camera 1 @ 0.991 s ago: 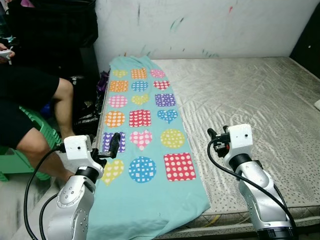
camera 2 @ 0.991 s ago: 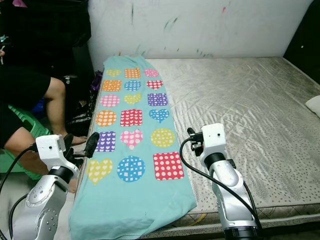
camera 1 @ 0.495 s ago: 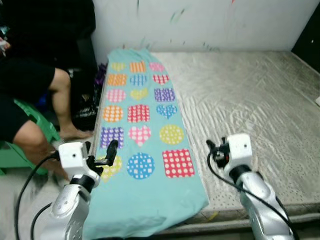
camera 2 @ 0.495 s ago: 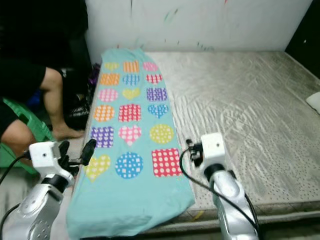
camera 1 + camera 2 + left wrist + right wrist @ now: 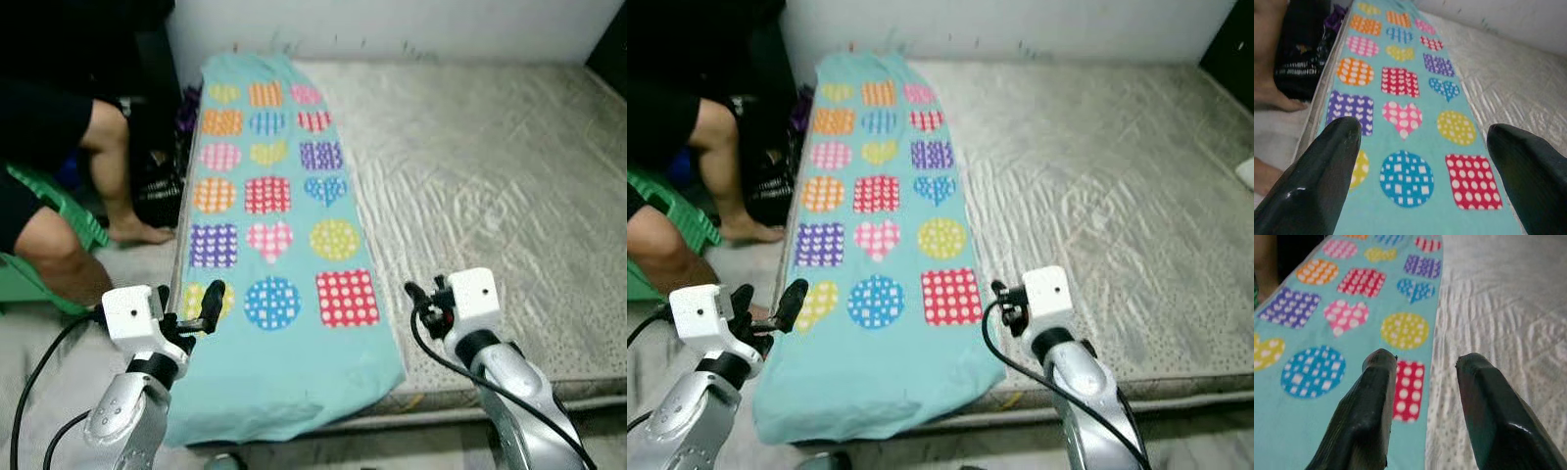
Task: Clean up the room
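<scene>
A turquoise blanket patterned with colourful hearts, circles and squares [image 5: 274, 245] lies along a bare grey mattress [image 5: 490, 166]. Left gripper [image 5: 1420, 171] gapes wide and empty; right gripper [image 5: 1425, 406] is partly open, holding nothing.

A turquoise blanket [image 5: 284, 284] patterned with coloured hearts, circles and squares lies along the left side of a bare mattress [image 5: 490, 176], its near end hanging over the edge. The left hand [image 5: 201, 308] hovers over the blanket's left edge, the right hand [image 5: 423, 299] over the mattress just beside it. A person's bare legs [image 5: 78, 215] show at far left.
</scene>
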{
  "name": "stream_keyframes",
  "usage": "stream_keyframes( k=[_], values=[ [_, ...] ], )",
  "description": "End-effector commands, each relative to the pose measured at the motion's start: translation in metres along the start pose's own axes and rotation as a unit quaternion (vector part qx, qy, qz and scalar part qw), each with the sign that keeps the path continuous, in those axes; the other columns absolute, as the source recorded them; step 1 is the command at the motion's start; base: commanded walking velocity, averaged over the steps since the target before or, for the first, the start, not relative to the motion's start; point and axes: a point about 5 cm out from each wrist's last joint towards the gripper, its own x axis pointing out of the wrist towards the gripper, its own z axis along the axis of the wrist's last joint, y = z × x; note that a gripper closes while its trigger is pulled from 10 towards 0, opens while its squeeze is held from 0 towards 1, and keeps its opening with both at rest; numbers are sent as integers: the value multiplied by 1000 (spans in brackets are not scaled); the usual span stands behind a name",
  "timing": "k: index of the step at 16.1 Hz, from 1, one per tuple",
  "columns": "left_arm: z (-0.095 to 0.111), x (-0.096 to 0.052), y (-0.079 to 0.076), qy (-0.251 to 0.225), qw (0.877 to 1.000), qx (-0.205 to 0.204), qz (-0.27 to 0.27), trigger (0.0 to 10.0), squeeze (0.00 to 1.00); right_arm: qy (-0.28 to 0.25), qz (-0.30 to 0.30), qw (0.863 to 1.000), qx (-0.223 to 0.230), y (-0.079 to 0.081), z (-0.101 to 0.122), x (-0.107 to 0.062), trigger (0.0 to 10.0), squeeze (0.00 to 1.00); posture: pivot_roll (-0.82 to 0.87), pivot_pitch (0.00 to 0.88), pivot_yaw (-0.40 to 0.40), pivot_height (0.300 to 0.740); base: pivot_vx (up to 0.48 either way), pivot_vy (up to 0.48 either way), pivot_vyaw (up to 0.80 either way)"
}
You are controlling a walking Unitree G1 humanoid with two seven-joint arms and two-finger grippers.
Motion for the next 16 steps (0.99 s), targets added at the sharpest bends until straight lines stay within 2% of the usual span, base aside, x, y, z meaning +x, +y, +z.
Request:
stream_keyframes(
  k=[1,5,8,11,16],
  values=[
    [1,-4,1,4,1000,-1,5,10000,0,1,5,1000,-1,1,2,-4,10000,0,-43,233,-41,740,0,0,0],
    [2,-12,-1,18,1000,-5,10,10000,0,11,12,1000,10,4,0,-13,10000,0,-41,275,-39,740,0,0,0],
    [4,-15,0,21,1000,-4,14,10000,0,13,16,1000,14,6,0,-14,10000,0,-33,281,-41,740,0,0,0],
    [7,-19,4,19,999,1,29,10000,0,14,30,999,18,11,1,-8,10000,0,2,274,-64,740,0,0,0],
    [9,-30,12,8,998,4,64,10000,0,4,60,998,15,20,7,12,10000,0,47,247,-110,740,0,0,0]
  ],
)
